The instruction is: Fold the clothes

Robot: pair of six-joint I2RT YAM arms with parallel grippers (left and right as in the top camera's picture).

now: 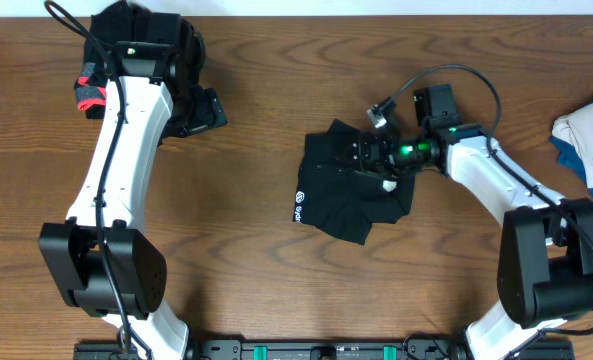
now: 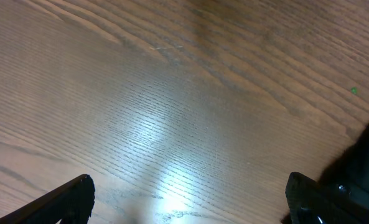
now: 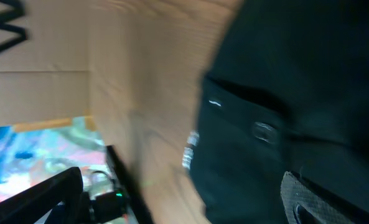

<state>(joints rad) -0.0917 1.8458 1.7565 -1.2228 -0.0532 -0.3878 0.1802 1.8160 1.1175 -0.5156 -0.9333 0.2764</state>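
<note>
Main piece is the black garment (image 1: 346, 190) with the little white logo (image 1: 300, 206). It's lying about mid-table, a bit right of centre, bunched into a rough lopsided square with layers overlapping. It looks like thin, floppy stuff: light, no stiffness at all, so it'll sag if lifted from the middle. I'd pinch a free corner or hem, probably the near one that sticks out, and take only the top layer, or the whole stack comes along. On this smooth wood table (image 1: 276, 80) I'd expect it to slide rather than stay put, so having the other arm pin it would help.

The right gripper (image 3: 183, 180) is right over the far part of that garment with its jaws spread wide, one finger above fabric and the other over bare wood. That wrist view is badly blurred, so I can't swear it isn't brushing the cloth, but it doesn't look like it has hold of anything.

The left gripper (image 2: 189, 186) is way over at the far left, also gaping, with just bare table between the fingers. By it there's a dark heap (image 1: 121, 20) with some coral-red trim (image 1: 91, 93) poking out beside the arm. More of the clothes, I guess.

Other stuff: a pale and blue cloth (image 1: 586, 140) at the right edge, well apart. The right arm's own cable (image 1: 456, 72) loops above its wrist. Nothing's really blocking.
</note>
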